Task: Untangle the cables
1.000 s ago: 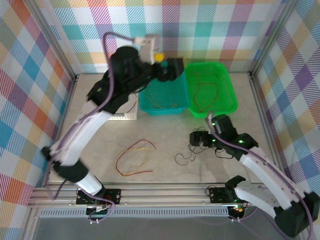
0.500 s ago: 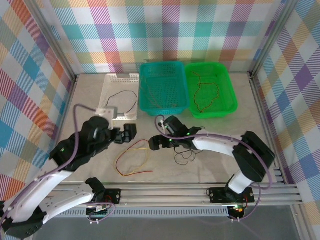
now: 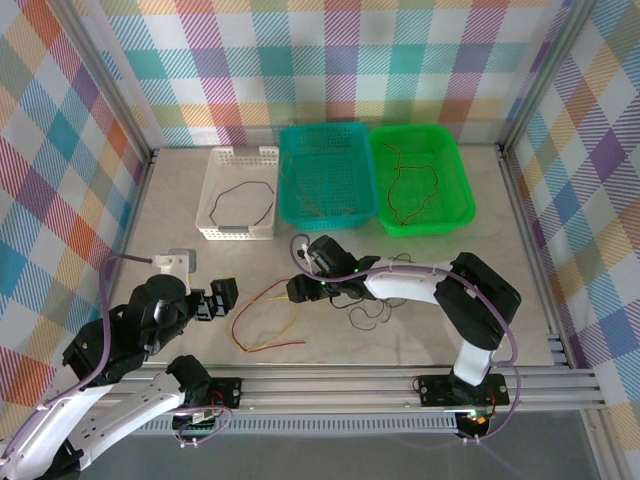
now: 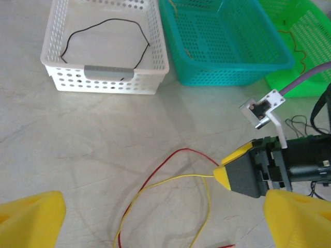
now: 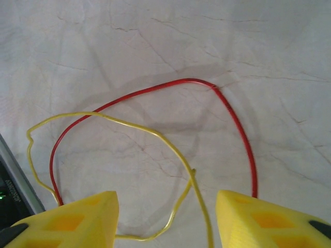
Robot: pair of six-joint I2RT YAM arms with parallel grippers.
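Right gripper (image 5: 165,206): jaws stood apart astride the yellow cable (image 5: 155,135), bottom centre of the wrist view; contact was unclear.
Left gripper (image 4: 165,219): jaws gaped wide, low in frame.
Red cable (image 5: 155,90): crossed the yellow on the table (image 5: 269,46).
Black cable (image 4: 106,21): lay in the white basket (image 4: 106,82), upper left.

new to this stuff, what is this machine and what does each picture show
Two robot arms are bolted at the near edge of a table, each with a two-finger gripper. One picture looks down from above; the other two come from wrist cameras, hence the yellow fingertips. On it lie a red cable and a yellow cable, looped together, plus a black tangle. A white basket, a teal basket and a green basket each hold a cable. The right gripper is open with the yellow cable between its fingers; the left gripper is open too. Nothing is held.
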